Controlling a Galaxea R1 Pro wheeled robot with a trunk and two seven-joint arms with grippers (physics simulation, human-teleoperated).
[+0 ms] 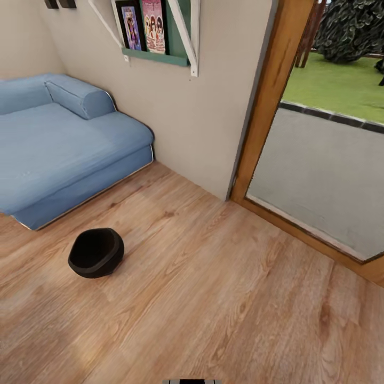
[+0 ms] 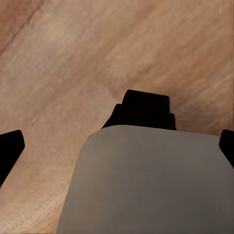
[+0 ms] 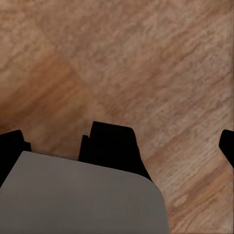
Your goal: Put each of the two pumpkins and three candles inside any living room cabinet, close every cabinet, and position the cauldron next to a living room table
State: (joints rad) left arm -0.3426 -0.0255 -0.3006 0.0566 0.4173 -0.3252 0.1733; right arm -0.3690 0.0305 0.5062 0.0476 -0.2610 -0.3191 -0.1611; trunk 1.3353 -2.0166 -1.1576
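Observation:
The cauldron (image 1: 96, 252), a squat black pot with a wide open mouth, stands on the wood floor (image 1: 213, 298) left of centre in the head view, just in front of the sofa's corner. My left gripper (image 2: 118, 148) is open, its black fingertips (image 2: 10, 146) wide apart over bare floor with nothing between them. The right gripper (image 3: 119, 146) hangs the same way, open over the floorboards, fingertips (image 3: 11, 142) spread. The pumpkins, candles, cabinet and table are out of view.
A blue sofa (image 1: 58, 144) fills the left against the wall. A green wall shelf (image 1: 160, 32) with framed pictures hangs above. At the right a wooden door frame (image 1: 266, 106) opens onto a grey patio (image 1: 320, 170) and grass.

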